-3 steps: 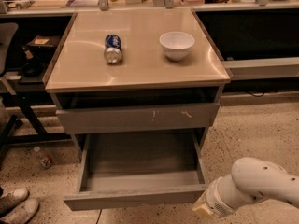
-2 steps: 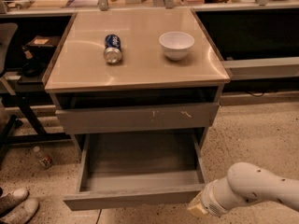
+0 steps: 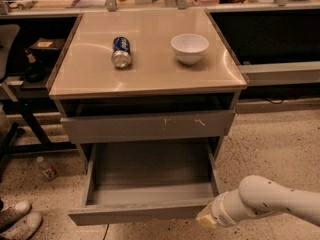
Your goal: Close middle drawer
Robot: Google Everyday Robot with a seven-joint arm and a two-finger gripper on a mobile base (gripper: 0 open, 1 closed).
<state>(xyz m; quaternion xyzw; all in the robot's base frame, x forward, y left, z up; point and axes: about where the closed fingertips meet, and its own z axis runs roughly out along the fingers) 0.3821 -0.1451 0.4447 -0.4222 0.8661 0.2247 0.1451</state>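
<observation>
The middle drawer is pulled far out of the grey-brown cabinet. It is a wide, shallow, empty box with a plain flat front. My gripper is at the lower right, at the right end of that drawer's front, at or very near it. The white arm comes in from the right edge of the view. The gripper's tip is in view at the left end of the wrist.
Above, a drawer front with white scratches stands slightly out. On the cabinet top lie a blue can on its side and a white bowl. A small bottle and shoes are on the floor at left.
The arm has moved left and down, bringing the gripper to the right end of the open drawer's front. The drawer has not visibly moved.
</observation>
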